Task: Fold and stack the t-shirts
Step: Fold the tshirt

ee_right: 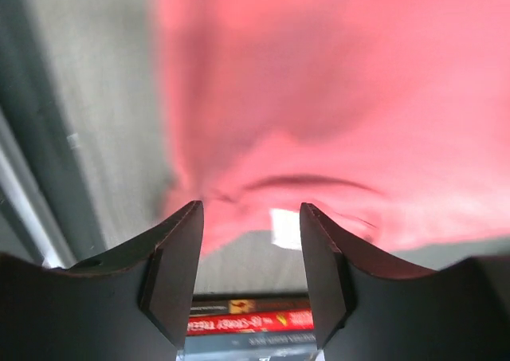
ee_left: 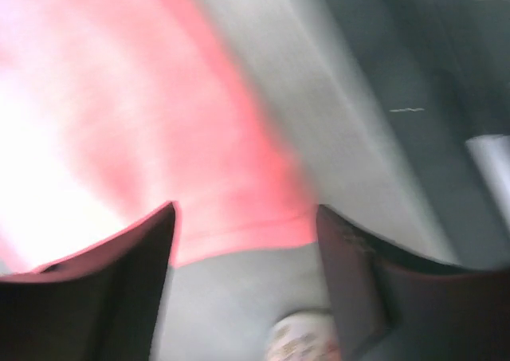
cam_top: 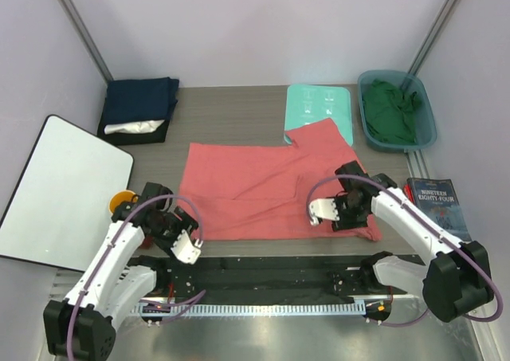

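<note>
Black rail (cam_top: 263, 280) along the near edge, both arm bases bolted there, and just past it the left gripper (cam_top: 185, 245) hangs over bare grey table (cam_top: 239, 114), right off the near-left corner of the coral-red t-shirt (cam_top: 255, 190). Its wrist view is blurred, but the left gripper (ee_left: 245, 217) clearly has its fingers spread wide with nothing between them, and the coral-red t-shirt (ee_left: 159, 122) has its hem lying just beyond the tips. Over on the right, the right gripper (cam_top: 323, 211) sits above the shirt's near-right part, close to the sleeve. From the wrist, the right gripper (ee_right: 251, 209) is also released, fingers apart and empty, with the coral-red t-shirt (ee_right: 335, 98) and a small white tag (ee_right: 285, 227) showing past the gap and a book (ee_right: 255, 323) below. That book (cam_top: 437, 206) lies at the table's right edge. The shirt itself is spread flat mid-table, lightly wrinkled. A small orange object (cam_top: 121, 201) and a white board (cam_top: 60, 186) sit to the left. Farther back, a mint-green board (cam_top: 319, 106) lies partly under the shirt's far corner. In the far left corner a folded navy t-shirt (cam_top: 142, 100) rests on a white t-shirt (cam_top: 134, 127), and at far right a dark green t-shirt (cam_top: 390, 110) is crumpled in a teal bin (cam_top: 429, 114).
</note>
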Controlling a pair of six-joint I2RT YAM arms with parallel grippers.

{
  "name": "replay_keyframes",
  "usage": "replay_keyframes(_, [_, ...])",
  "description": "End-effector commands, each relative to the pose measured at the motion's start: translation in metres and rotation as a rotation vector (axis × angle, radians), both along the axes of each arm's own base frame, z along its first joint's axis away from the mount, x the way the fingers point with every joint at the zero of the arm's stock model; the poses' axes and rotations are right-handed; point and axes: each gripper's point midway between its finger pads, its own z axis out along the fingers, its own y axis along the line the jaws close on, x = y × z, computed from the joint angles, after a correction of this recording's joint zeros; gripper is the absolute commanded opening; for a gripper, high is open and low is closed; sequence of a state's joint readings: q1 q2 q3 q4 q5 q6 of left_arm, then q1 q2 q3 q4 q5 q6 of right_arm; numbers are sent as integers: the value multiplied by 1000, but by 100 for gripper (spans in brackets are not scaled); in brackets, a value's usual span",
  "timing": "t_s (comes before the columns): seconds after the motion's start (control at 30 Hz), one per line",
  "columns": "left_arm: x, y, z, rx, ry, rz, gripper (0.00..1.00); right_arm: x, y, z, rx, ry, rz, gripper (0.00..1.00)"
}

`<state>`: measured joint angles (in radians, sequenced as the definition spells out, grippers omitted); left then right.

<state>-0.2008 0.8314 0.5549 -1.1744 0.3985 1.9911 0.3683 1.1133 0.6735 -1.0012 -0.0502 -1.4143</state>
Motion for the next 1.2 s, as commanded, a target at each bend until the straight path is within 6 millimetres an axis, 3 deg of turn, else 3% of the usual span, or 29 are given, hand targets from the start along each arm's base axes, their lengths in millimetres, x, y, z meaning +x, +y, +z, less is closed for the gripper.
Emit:
replay_keyframes(0.0, [69, -36, 72, -243, -220, 150, 75, 57, 38, 56, 237, -146, -225, 57])
replay_keyframes(0.03, [96, -44, 96, -298, -294, 182, 76, 68, 38, 60, 269, -160, -294, 57])
replay_keyframes(0.07, [106, -46, 104, -343, -274, 274, 77, 84, 42, 71, 309, -194, -341, 57])
replay_keyframes(0.1, [117, -49, 111, -362, -281, 300, 78, 104, 46, 68, 332, -212, -386, 57])
replay_keyframes(0.13, [141, -52, 122, -384, -297, 335, 79, 115, 47, 68, 355, -220, -474, 57])
replay_keyframes(0.2, [165, -53, 121, -383, -257, 419, 80, 157, 48, 78, 419, -292, -573, 56])
replay_keyframes(0.23, [185, -54, 137, -392, -292, 435, 81, 171, 46, 63, 411, -269, -675, 55])
replay_keyframes(0.27, [202, -53, 114, -343, -227, 462, 83, 198, 40, 75, 451, -307, -747, 55])
replay_keyframes(0.3, [213, -54, 111, -338, -205, 497, 84, 221, 40, 78, 489, -332, -791, 55])
replay_keyframes(0.33, [235, -56, 120, -342, -231, 501, 84, 239, 34, 53, 452, -303, -865, 54])
replay_keyframes(0.37, [249, -55, 96, -302, -174, 519, 85, 270, 35, 74, 525, -342, -952, 54])
replay_keyframes(0.4, [260, -54, 89, -282, -157, 541, 86, 287, 23, 74, 543, -344, -1019, 54])
replay_keyframes(0.43, [278, -55, 99, -290, -179, 548, 87, 318, 20, 70, 559, -352, -1073, 54])
replay_keyframes(0.47, [287, -55, 82, -270, -143, 561, 87, 331, 18, 69, 598, -340, -1145, 54])
replay_keyframes(0.5, [294, -56, 81, -272, -140, 569, 88, 345, 4, 67, 616, -340, -1206, 54])
replay_keyframes(0.53, [306, -57, 87, -281, -154, 585, 88, 366, 1, 84, 664, -380, -1223, 54])
replay_keyframes(0.57, [312, -57, 84, -279, -140, 606, 88, 376, -2, 64, 655, -355, -1250, 54])
replay_keyframes(0.6, [317, -58, 71, -271, -101, 643, 88, 385, -4, 65, 671, -368, -1256, 54])
replay_keyframes(0.63, [329, -57, 77, -280, -104, 696, 88, 397, -4, 74, 695, -394, -1246, 54])
replay_keyframes(0.67, [335, -57, 76, -284, -90, 731, 88, 403, -3, 59, 686, -375, -1244, 54])
replay_keyframes(0.7, [341, -57, 66, -279, -67, 758, 88, 408, -2, 57, 695, -371, -1248, 54])
replay_keyframes(0.77, [351, -57, 70, -295, -63, 815, 88, 421, 0, 58, 716, -373, -1242, 54])
replay_keyframes(0.8, [354, -58, 65, -294, -54, 822, 88, 423, 3, 42, 710, -336, -1247, 54])
replay_keyframes(0.83, [355, -59, 67, -302, -53, 829, 89, 431, 3, 48, 729, -346, -1244, 54])
replay_keyframes(0.9, [358, -60, 66, -311, -49, 848, 89, 436, 7, 35, 748, -311, -1246, 54])
replay_keyframes(1.03, [361, -57, 65, -297, -65, 853, 90, 445, 15, 30, 792, -275, -1247, 54])
replay_keyframes(1.17, [361, -54, 64, -285, -76, 847, 90, 446, 12, 16, 770, -268, -1269, 52])
